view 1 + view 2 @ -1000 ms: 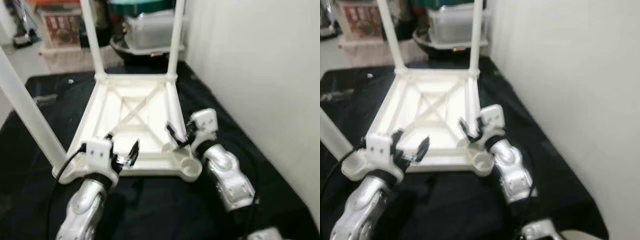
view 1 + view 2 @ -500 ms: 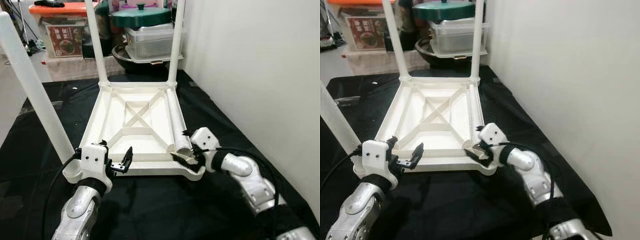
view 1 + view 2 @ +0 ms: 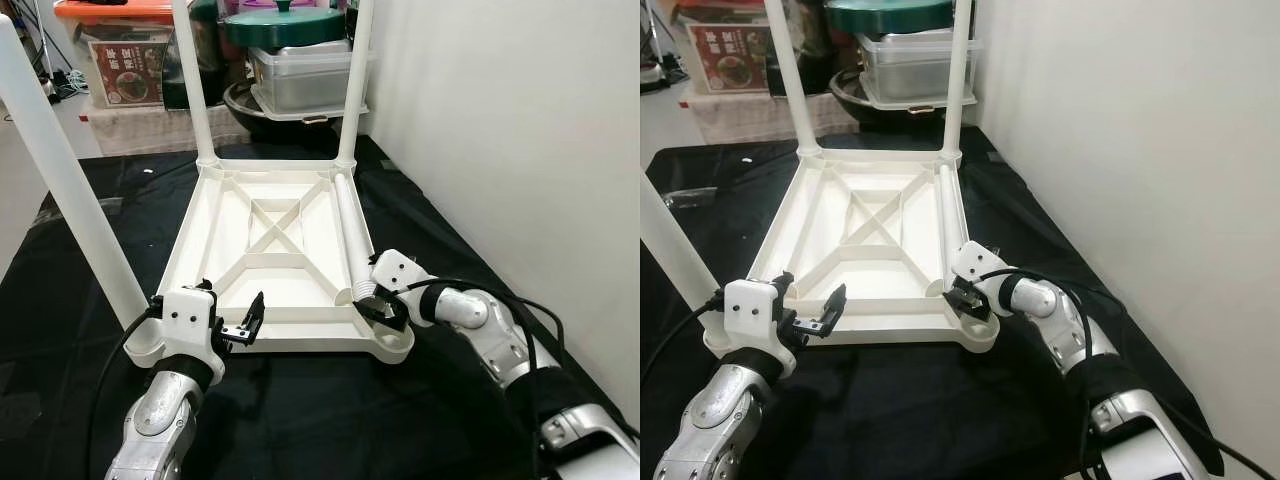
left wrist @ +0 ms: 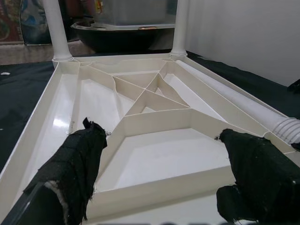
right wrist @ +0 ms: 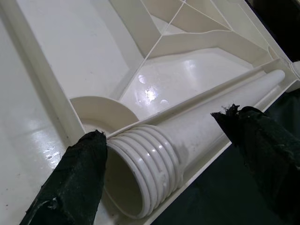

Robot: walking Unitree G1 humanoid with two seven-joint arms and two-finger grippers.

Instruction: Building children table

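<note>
Upturned white tabletop [image 3: 290, 200] on black cloth [image 3: 420, 230]

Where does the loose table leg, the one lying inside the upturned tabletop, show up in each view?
Left eye view: loose leg lies along the tabletop's right inner wall, threaded end nearest the right gripper.
Right eye view: along the same wall.
Left wrist view: at the right side, ribbed end at the edge.
Right wrist view: threaded end between the fingers.
Shared landmark: the X-shaped ribs.

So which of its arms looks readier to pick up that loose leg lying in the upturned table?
Probably the right. The right gripper has its fingers open around the threaded end of the loose leg, beside the empty corner socket. The left gripper hovers open at the tabletop's near edge.
</note>
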